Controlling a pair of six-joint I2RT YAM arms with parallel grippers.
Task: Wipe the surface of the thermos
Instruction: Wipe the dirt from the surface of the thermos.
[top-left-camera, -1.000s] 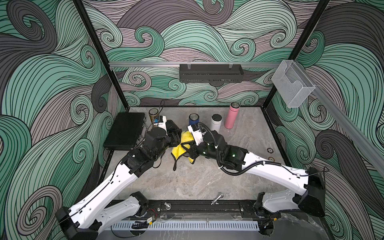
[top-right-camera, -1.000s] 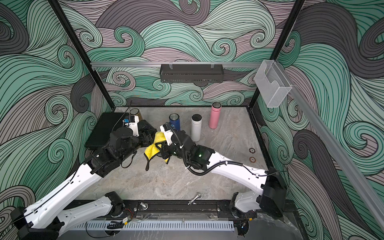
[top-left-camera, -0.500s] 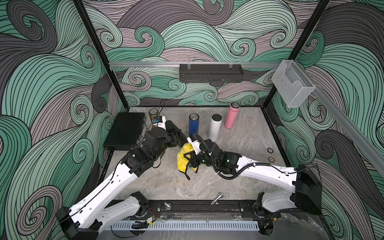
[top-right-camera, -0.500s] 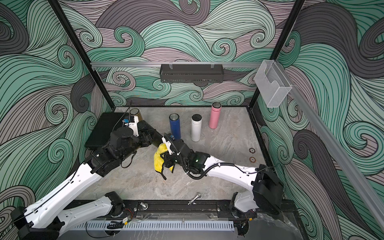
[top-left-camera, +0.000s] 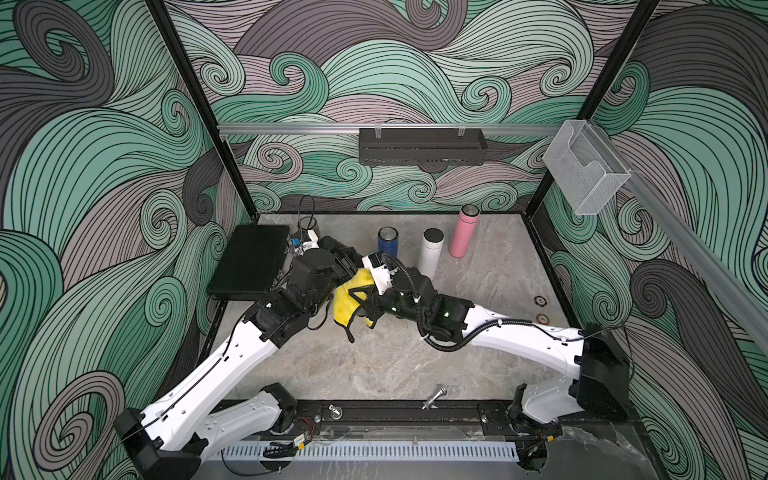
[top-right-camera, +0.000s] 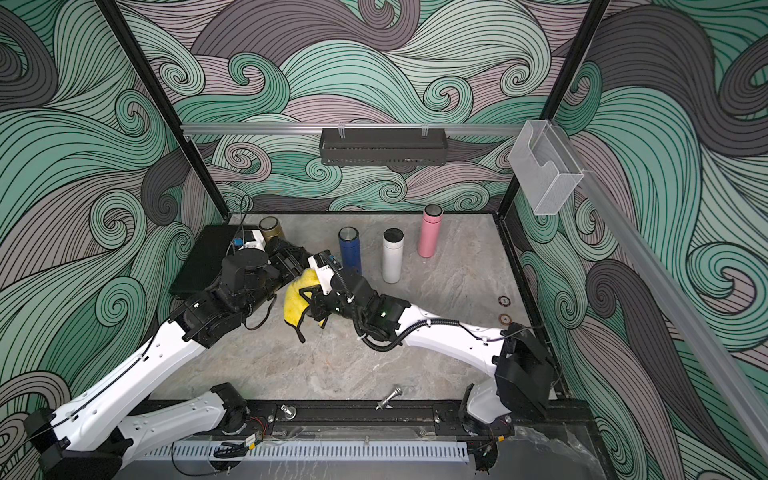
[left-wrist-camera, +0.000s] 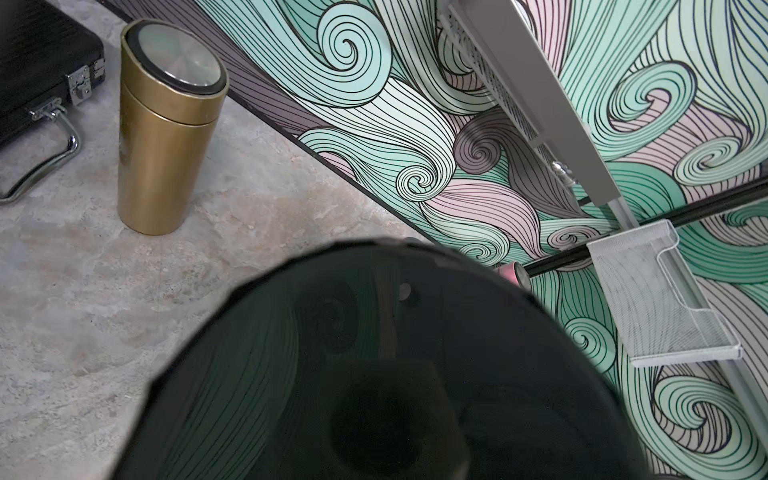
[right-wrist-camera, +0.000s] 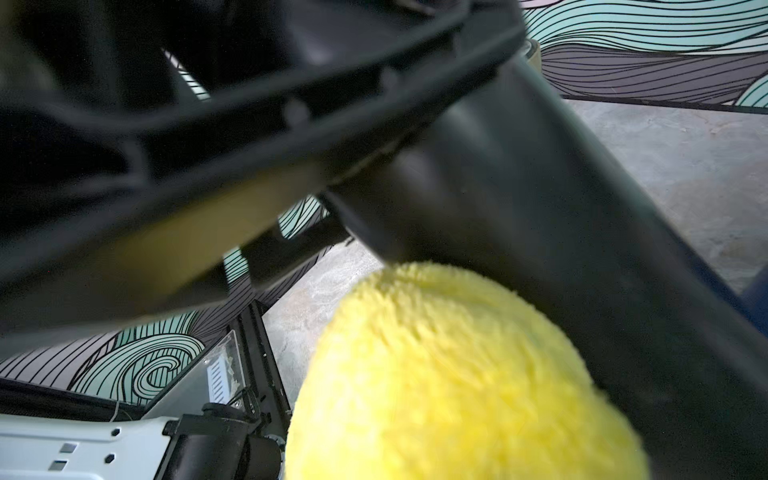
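A black thermos (right-wrist-camera: 540, 208) hangs tilted above the table, with my left gripper (top-left-camera: 341, 261) shut on it. Its dark round end (left-wrist-camera: 374, 353) fills the lower part of the left wrist view and hides the jaws there. My right gripper (top-left-camera: 362, 302) is shut on a fluffy yellow cloth (top-left-camera: 348, 300), which also shows in a top view (top-right-camera: 296, 302). In the right wrist view the cloth (right-wrist-camera: 457, 374) presses against the thermos's side just past the left gripper's finger (right-wrist-camera: 249, 137). In both top views the thermos is hard to tell from the black gripper.
A gold thermos (left-wrist-camera: 166, 124) stands at the back left beside a black case (top-left-camera: 251, 262). Blue (top-left-camera: 387, 243), white (top-left-camera: 431, 257) and pink (top-left-camera: 464, 230) thermoses stand along the back. A bolt (top-left-camera: 434, 402) lies at the front rail.
My right gripper carried the yellow cloth toward the front of the table, then back up against the thermos. The left arm has barely moved.
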